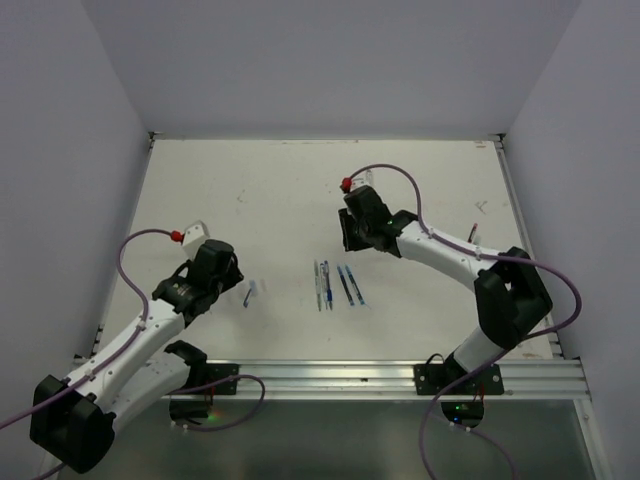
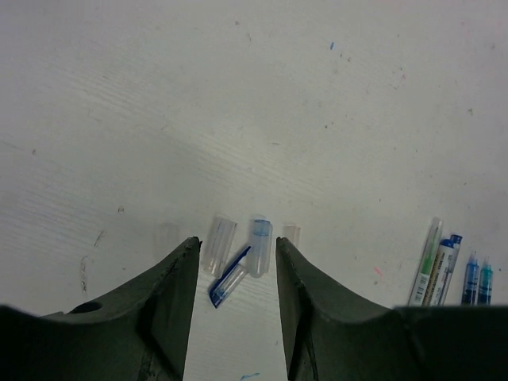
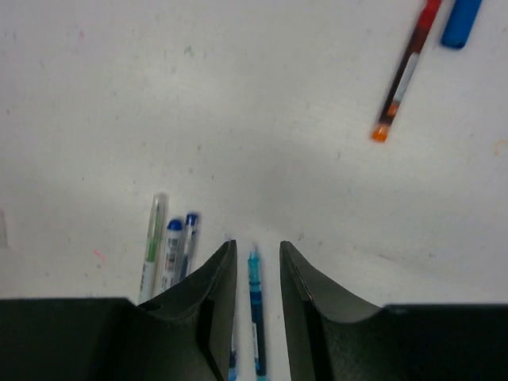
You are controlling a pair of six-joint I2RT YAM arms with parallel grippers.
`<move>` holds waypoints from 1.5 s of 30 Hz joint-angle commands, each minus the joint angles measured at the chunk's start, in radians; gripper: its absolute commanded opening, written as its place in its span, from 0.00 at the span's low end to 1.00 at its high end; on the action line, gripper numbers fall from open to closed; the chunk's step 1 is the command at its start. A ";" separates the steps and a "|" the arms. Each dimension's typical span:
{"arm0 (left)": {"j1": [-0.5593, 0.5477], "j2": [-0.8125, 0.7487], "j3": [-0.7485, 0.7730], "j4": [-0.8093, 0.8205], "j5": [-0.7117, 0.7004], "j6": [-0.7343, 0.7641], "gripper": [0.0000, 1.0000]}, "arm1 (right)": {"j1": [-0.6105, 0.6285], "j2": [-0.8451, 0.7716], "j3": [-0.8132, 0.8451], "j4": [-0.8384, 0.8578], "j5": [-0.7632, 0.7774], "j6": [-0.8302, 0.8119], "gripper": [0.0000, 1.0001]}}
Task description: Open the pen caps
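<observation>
White table [image 1: 420, 190]; in the top view the left arm [image 1: 140, 330] reaches toward 1 o'clock and the right arm [image 1: 450, 255] folds in toward 10 o'clock.

Left gripper [image 2: 236, 242]: jaws released, well apart, gripping nothing; hangs over a cluster of loose pen caps [image 2: 260, 246], clear and blue-tipped, lying on the table just at its fingertips; these look already off.

Right gripper [image 3: 258, 244]: jaws parted only narrowly, nothing grasped; table shows through the gap.

Row of pens [image 1: 323, 285] mid-table, long axes near 12-to-6, leaning slightly to 11-to-5; it sits at 6 o'clock of the right gripper and 3 o'clock of the left; right arm the nearer, by my read.

Teal pen [image 3: 255, 317]: in the right wrist view it lies below the gap and runs 12-to-6 along it, so the jaws would close across the barrel; whether its far tip bears a cap, cannot tell.

Red pen [image 3: 406, 67] at 1 o'clock of that view; a loose blue cap [image 3: 462, 22] just beside it.

Judgement: next pick likely the red pen; wants a move to the right first.
</observation>
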 commanded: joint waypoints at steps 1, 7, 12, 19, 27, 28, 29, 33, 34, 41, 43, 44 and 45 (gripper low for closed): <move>0.006 -0.002 -0.003 0.070 0.016 0.028 0.47 | -0.078 0.039 0.108 -0.035 0.006 -0.037 0.32; 0.006 0.035 -0.017 0.125 0.058 0.044 0.48 | -0.170 0.190 0.346 -0.102 0.000 -0.063 0.32; 0.006 0.067 -0.003 0.165 0.078 0.058 0.48 | -0.233 0.300 0.443 -0.127 0.003 -0.059 0.32; 0.008 0.098 0.009 0.208 0.080 0.075 0.48 | -0.283 0.399 0.484 -0.115 -0.024 -0.045 0.31; 0.008 0.101 0.009 0.222 0.095 0.077 0.48 | -0.290 0.455 0.481 -0.093 -0.046 -0.031 0.31; 0.006 0.098 0.008 0.222 0.095 0.077 0.48 | -0.292 0.458 0.481 -0.093 -0.052 -0.030 0.31; 0.006 0.096 0.005 0.223 0.095 0.077 0.48 | -0.293 0.461 0.478 -0.093 -0.055 -0.031 0.31; 0.006 0.099 0.005 0.225 0.098 0.077 0.48 | -0.290 0.490 0.472 -0.083 -0.060 -0.022 0.31; 0.006 0.102 0.003 0.225 0.100 0.077 0.48 | -0.290 0.495 0.472 -0.083 -0.064 -0.022 0.31; 0.006 0.104 -0.002 0.231 0.101 0.083 0.48 | -0.289 0.522 0.470 -0.077 -0.052 -0.022 0.24; 0.008 0.106 -0.002 0.235 0.101 0.081 0.48 | -0.289 0.525 0.469 -0.080 -0.050 -0.022 0.21; 0.006 0.104 -0.003 0.235 0.103 0.081 0.48 | -0.287 0.527 0.466 -0.078 -0.050 -0.022 0.17; 0.006 0.106 -0.003 0.235 0.103 0.081 0.48 | -0.283 0.527 0.463 -0.080 -0.050 -0.025 0.14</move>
